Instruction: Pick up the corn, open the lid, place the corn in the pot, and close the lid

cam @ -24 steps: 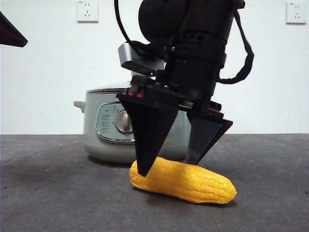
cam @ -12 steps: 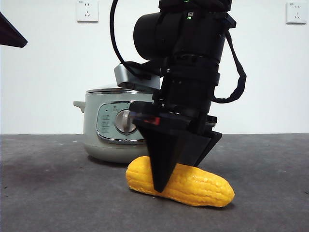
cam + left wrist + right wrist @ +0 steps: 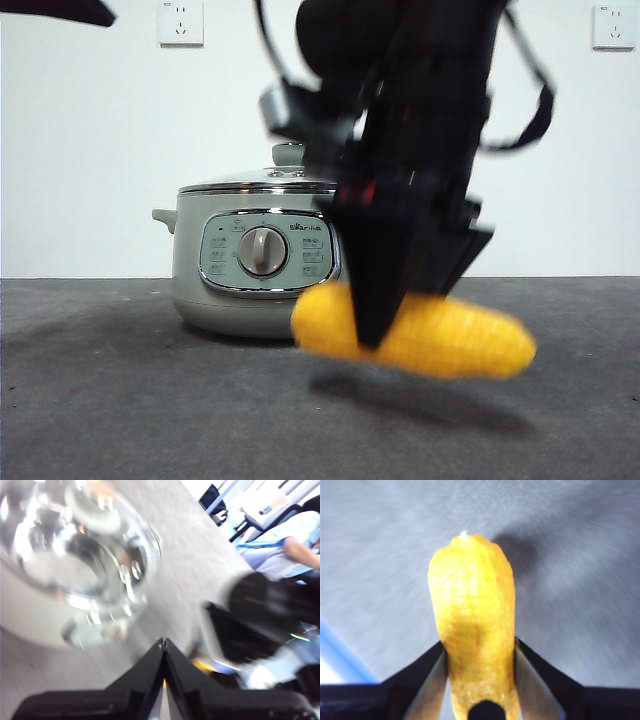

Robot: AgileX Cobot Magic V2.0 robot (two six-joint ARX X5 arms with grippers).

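While blurred, right tool (image 3: 385,335) (pointing down) grips corn (image 3: 450,340) above table (image 3: 120,400).

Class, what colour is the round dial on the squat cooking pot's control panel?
Grey, on the sage-green pot's round dial; the front view shows it best.

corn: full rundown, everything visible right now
The corn is a yellow-orange cob with bumpy kernel rows, tapering to a pale tip in the right wrist view. The surface looks glossy, possibly plastic. It lies roughly level, lifted off the dark table, with its shadow below. The right gripper is shut on it, one black jaw on each side near its middle. It hangs in front of and beside the pot, not touching it. The front view is motion-blurred.
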